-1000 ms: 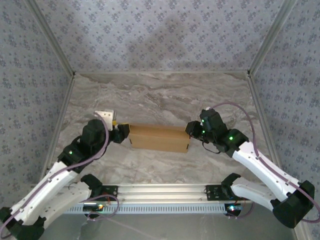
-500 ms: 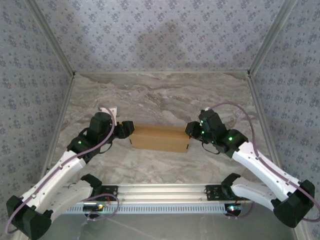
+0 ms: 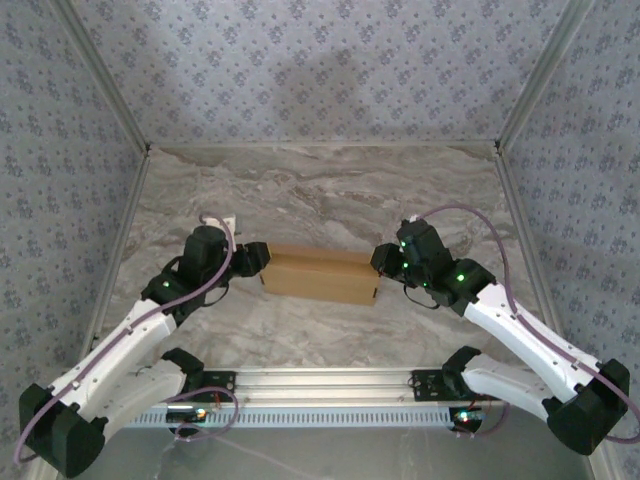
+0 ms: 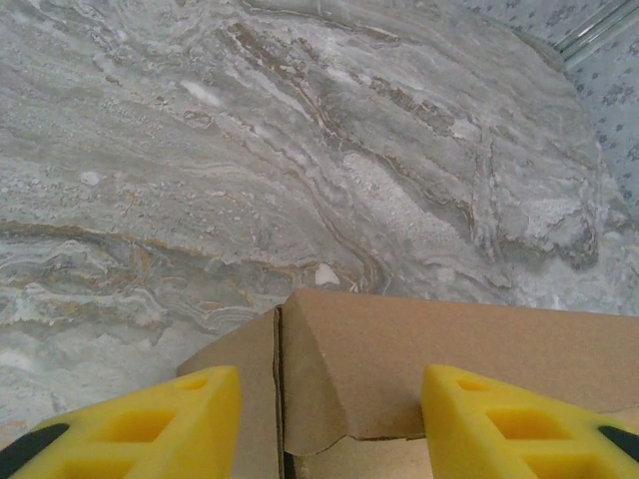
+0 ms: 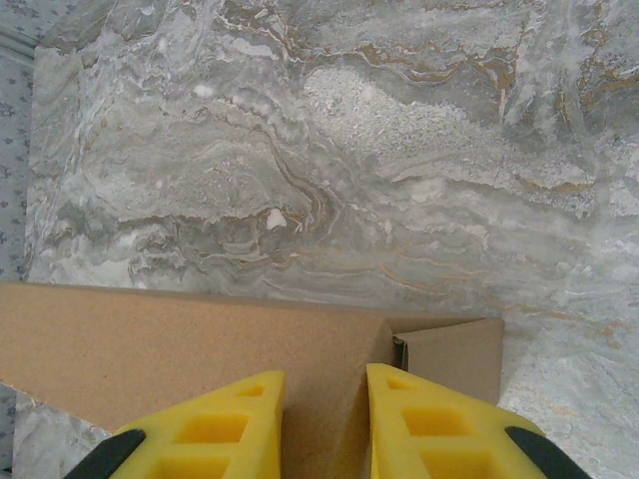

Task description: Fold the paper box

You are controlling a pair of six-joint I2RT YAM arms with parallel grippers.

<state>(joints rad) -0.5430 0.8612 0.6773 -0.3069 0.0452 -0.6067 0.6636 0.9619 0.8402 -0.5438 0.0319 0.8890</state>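
The paper box (image 3: 318,275), a plain tan cardboard shape, lies low and folded in the middle of the marble table. My left gripper (image 3: 256,258) is at its left end. In the left wrist view the yellow fingers (image 4: 150,424) stand wide apart, open, astride the box's corner flap (image 4: 324,389). My right gripper (image 3: 384,262) is at the box's right end. There the jaws (image 5: 324,379) sit close together with a cardboard fold of the box (image 5: 180,349) filling the gap, closing on it.
The marble table (image 3: 320,190) stretches bare behind the box to the patterned back wall. Patterned side walls with metal posts close in left and right. An aluminium rail (image 3: 320,385) with both arm bases runs along the near edge.
My left arm has swung in toward the box, its gripper now over the box's left end, and its jaws have narrowed. The right arm and the box have barely moved.
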